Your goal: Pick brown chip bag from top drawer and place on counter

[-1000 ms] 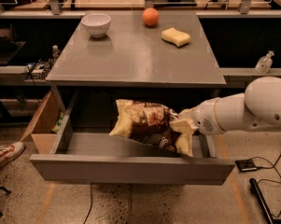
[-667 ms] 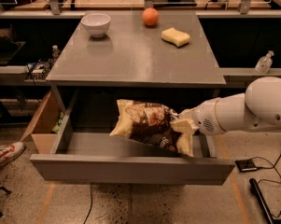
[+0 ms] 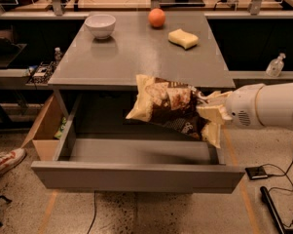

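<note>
A white robot arm (image 3: 267, 105) reaches in from the right, its pincer (image 3: 207, 109) clenched on the right-hand end of the brown chip bag (image 3: 168, 106). The bag hangs in the air above the open top drawer (image 3: 136, 175), tilted, its pale left end highest and level with the front edge of the bench (image 3: 131, 57), its lower right corner drooping toward the drawer's right side. It touches neither the drawer floor nor the bench top. The drawer stands pulled well out, and no other contents show on its grey floor. At the back of the bench sit a white bowl (image 3: 100, 25) on the left, an orange (image 3: 156, 17) near the middle and a yellow sponge (image 3: 183, 38) to the right, all well apart from the bag. A cardboard box (image 3: 44, 130) stands on the floor just beside the drawer's left side, a shoe (image 3: 5, 162) shows at the far left edge, and a clear pump bottle (image 3: 275, 66) rests on a shelf behind the arm.
</note>
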Motion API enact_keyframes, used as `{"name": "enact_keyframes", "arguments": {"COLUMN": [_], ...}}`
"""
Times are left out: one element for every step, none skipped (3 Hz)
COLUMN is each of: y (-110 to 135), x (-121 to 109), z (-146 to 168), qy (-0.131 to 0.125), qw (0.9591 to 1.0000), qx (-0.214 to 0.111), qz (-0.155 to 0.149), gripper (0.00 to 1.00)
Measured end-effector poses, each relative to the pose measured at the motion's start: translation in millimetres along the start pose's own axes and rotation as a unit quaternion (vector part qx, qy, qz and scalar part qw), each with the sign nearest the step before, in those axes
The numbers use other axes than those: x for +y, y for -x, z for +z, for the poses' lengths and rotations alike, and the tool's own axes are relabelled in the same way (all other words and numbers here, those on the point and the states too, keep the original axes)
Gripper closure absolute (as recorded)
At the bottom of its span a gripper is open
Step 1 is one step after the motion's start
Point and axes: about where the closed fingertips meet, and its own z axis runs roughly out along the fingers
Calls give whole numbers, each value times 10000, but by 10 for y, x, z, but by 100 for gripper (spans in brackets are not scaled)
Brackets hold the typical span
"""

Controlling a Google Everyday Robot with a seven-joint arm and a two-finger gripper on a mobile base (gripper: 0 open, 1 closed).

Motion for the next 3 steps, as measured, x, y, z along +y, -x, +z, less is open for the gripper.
{"name": "enact_keyframes", "arguments": {"y": [319, 678, 1046], "x": [-123, -296, -447], "z": [-231, -175, 179], "qy": [-312, -403, -320], "qw": [9989, 9967, 9939], "qx": [-208, -346, -415], "qz": [-265, -606, -969], "gripper": [100, 100, 100]}}
